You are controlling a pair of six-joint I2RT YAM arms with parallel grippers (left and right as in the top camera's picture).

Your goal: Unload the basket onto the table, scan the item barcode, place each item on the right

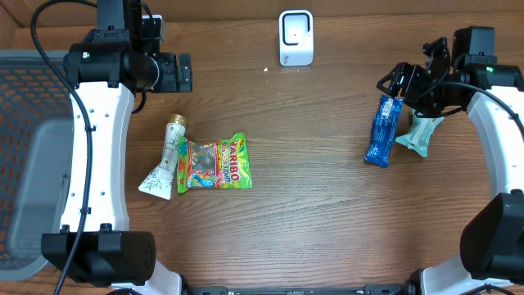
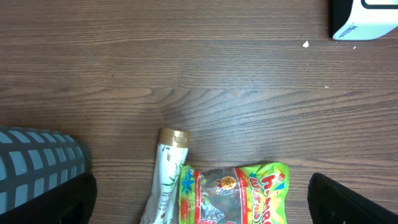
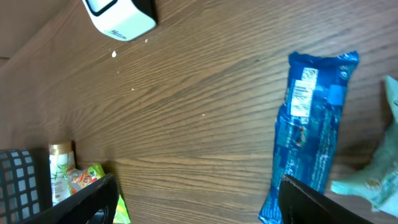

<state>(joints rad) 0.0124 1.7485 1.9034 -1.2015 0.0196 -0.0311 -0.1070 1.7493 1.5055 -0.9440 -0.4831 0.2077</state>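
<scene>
Currently the blue packet (image 1: 382, 131) lies flat on the table (image 1: 311, 188) at 3 o'clock, white label up, just beside a teal packet (image 1: 417, 135). The right hand (image 1: 399, 84) is above its top end, jaws wide, gripping nothing. The left hand (image 1: 182, 72), at 10 o'clock, is spread wide and empty. The white scanner (image 1: 295, 38) stands at 12 o'clock.

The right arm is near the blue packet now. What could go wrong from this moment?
The teal packet lies close beside the blue packet, so the open right jaws might catch both. The blue packet's white label faces up near one end; a grip there might cover it, and the scanner could miss it.
</scene>
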